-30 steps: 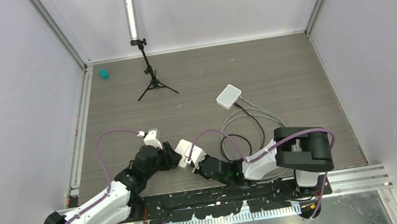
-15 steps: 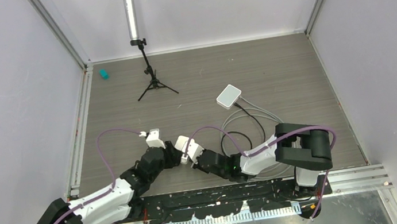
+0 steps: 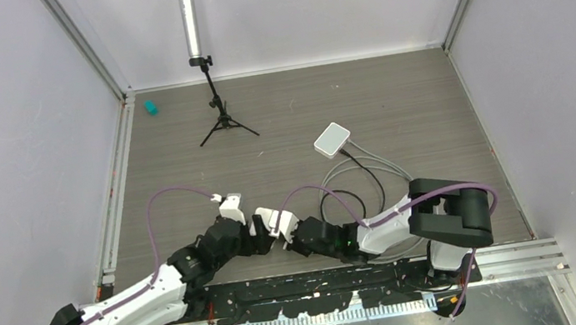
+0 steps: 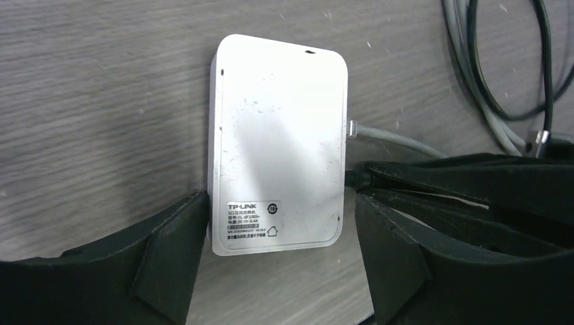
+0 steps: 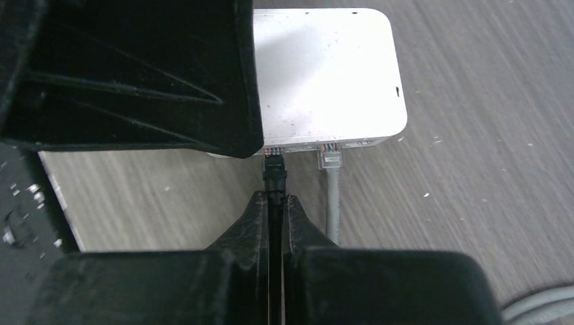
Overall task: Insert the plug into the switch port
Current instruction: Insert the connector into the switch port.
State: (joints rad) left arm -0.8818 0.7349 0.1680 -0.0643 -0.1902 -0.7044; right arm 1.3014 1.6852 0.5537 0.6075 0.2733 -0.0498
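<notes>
Two-arm job | L fingers (image 4: 169, 250) spread wide, straddled switch (image 4: 277, 145) | R fingers (image 5: 250, 230) clamped plug (image 5: 275, 168) at port (image 5: 274, 150)

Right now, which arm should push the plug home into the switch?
Right. The right pincer is shut on the black plug, its tip at a port of the switch, beside the grey cable already seated. The left pincer only straddles the switch.

left pincer (image 3: 254, 236) | meets right pincer (image 3: 279, 236) by table (image 3: 393, 90) near edge | white box (image 3: 332, 140), cabled, well apart
</notes>
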